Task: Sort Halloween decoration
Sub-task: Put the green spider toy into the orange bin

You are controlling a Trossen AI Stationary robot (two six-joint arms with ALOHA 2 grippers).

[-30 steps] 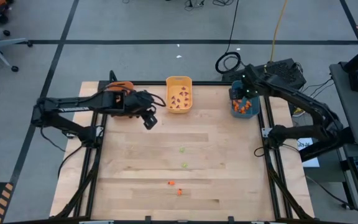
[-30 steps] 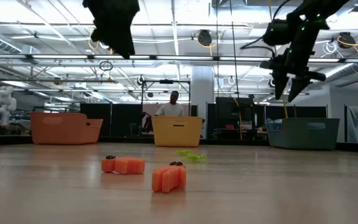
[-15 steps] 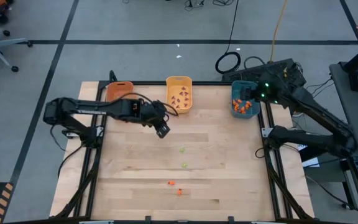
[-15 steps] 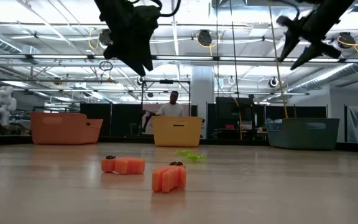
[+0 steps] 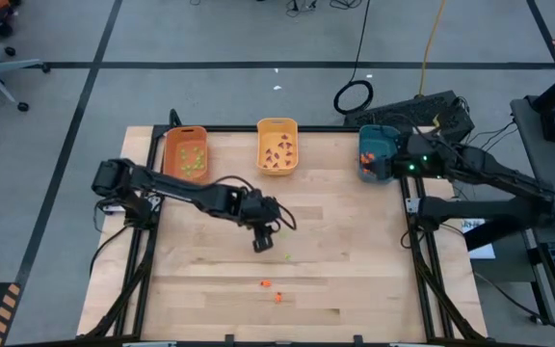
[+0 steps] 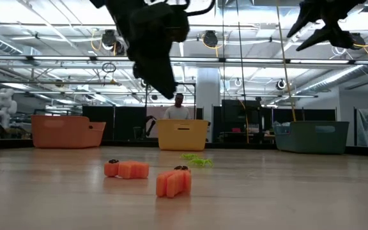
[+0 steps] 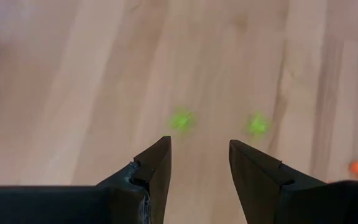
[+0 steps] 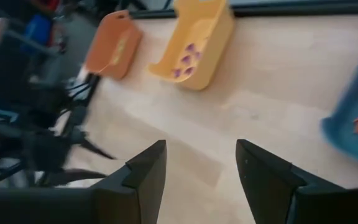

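Loose trinkets remaining on the worktop (image 5: 355, 280): two green trinkets (image 5: 284, 232) near the middle, one just beyond the other, and two orange trinkets (image 5: 268, 283) nearer the front edge, close together. In the low view the orange pair (image 6: 147, 176) lies in front, with a green tangle (image 6: 197, 160) behind it.

Sorted so far, by colour: green pieces in the orange bin (image 5: 185, 153), purple pieces in the yellow bin (image 5: 277, 145), orange pieces in the teal bin (image 5: 376, 154). The bins stand in a row along the far edge, which leaves the middle free for reaching and keeps each colour apart.

Left hand (image 5: 263, 241): stretched out over the middle of the worktop, just beside the nearer green piece. Fingers parted, nothing between them. Its wrist camera looks straight down on both green pieces (image 7: 181, 120), (image 7: 257, 125), which show just ahead of the fingertips. Judgement: it is lined up to go for a green piece, since the orange bin that takes green is on its own side.

Right hand (image 5: 385, 166): up in the air at the teal bin, at its worktop-side edge. Fingers apart, empty; its wrist view (image 8: 194, 171) looks across the worktop toward the yellow and orange bins. Judgement: the orange pair is its likely job, the teal bin being its neighbour.

Task looks nearly done: four pieces left out.
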